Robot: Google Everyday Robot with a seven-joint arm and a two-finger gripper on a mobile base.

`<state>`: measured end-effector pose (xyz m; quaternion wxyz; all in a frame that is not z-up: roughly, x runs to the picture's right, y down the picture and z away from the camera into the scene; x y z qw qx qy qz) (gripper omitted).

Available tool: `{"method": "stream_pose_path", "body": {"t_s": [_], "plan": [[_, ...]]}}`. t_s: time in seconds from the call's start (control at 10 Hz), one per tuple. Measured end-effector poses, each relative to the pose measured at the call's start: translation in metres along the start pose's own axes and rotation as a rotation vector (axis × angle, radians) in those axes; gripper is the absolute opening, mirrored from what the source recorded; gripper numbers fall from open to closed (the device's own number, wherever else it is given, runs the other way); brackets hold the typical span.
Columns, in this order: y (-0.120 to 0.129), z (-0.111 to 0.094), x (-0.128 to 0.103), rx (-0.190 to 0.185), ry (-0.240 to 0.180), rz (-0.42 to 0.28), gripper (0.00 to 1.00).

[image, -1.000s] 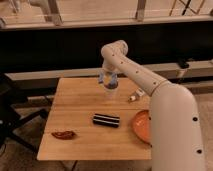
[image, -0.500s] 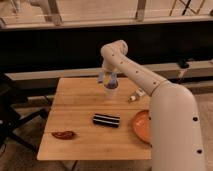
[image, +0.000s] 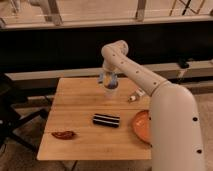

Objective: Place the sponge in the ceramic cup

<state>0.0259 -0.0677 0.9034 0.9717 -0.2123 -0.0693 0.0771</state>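
My gripper (image: 108, 79) hangs right over cup (image: 110, 93) at far edge of worktop (image: 75, 107), barely shifted from second ago. It's wide open; can't tell if holding; sponge not identifiable. Fits drop pending or done.

The one camera looks from high up by the near right corner of the table (image: 80, 145), close behind the arm (image: 175, 115), whose white bulk fills the lower right. It faces down across the whole tabletop toward the far edge and the dark wall (image: 60, 50) beyond. The gripper (image: 108, 79) hangs mid-frame, near the middle of the far edge.
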Motion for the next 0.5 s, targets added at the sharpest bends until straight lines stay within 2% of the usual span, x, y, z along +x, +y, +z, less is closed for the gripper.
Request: {"method": "stream_pose_path", "body": {"t_s": [0.5], "plan": [[-0.0001, -0.0038, 0.0004, 0.002, -0.004, 0.001, 0.8]]}}
